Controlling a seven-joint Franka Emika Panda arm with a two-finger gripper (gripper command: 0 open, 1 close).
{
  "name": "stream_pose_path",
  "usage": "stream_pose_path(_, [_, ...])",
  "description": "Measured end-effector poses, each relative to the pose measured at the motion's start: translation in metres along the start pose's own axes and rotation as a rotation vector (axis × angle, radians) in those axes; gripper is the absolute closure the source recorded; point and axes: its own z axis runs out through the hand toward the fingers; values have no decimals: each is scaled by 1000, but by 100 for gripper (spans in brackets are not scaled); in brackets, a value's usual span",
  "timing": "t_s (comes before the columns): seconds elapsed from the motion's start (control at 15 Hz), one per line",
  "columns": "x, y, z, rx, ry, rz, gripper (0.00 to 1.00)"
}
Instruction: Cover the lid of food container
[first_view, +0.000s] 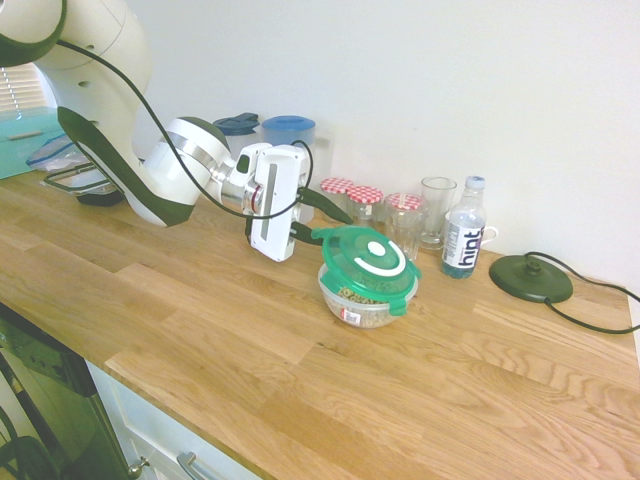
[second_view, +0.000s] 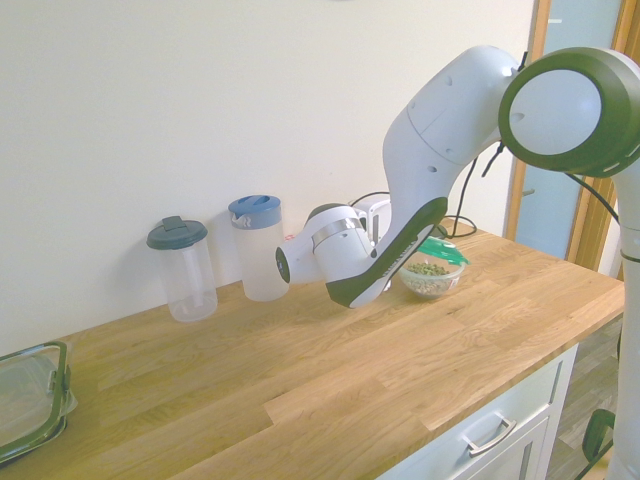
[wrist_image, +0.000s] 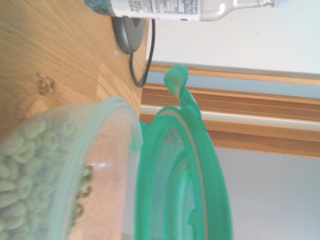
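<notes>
The green lid lies tilted on the food container, a small round clear bowl of cereal rings standing on the wooden counter. My gripper reaches in sideways from the left at the lid's left edge. Its black fingers stand apart, one above and one below that edge, so it is open. In the wrist view the lid shows edge-on, with a gap between it and the bowl's rim on this side. From the other side, the lid and bowl peek out behind the arm, which hides the gripper.
Behind the bowl stand jars with red checked lids, a drinking glass, a water bottle and a black round base with a cord. Two blue-lidded pitchers stand by the wall. A rectangular container sits at the counter's far end.
</notes>
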Motion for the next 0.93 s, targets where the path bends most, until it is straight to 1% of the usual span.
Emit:
stream_pose_path(0.13, [1, 6, -10, 44, -94, -3, 0])
stream_pose_path(0.33, [18, 14, -19, 91, -219, 0, 0])
stream_pose_path(0.4, [25, 17, -20, 123, -270, 3, 0])
stream_pose_path(0.73, [78, 63, -28, 355, -520, 25, 0])
stream_pose_path(0.93, [93, 95, -28, 499, -670, 33, 0])
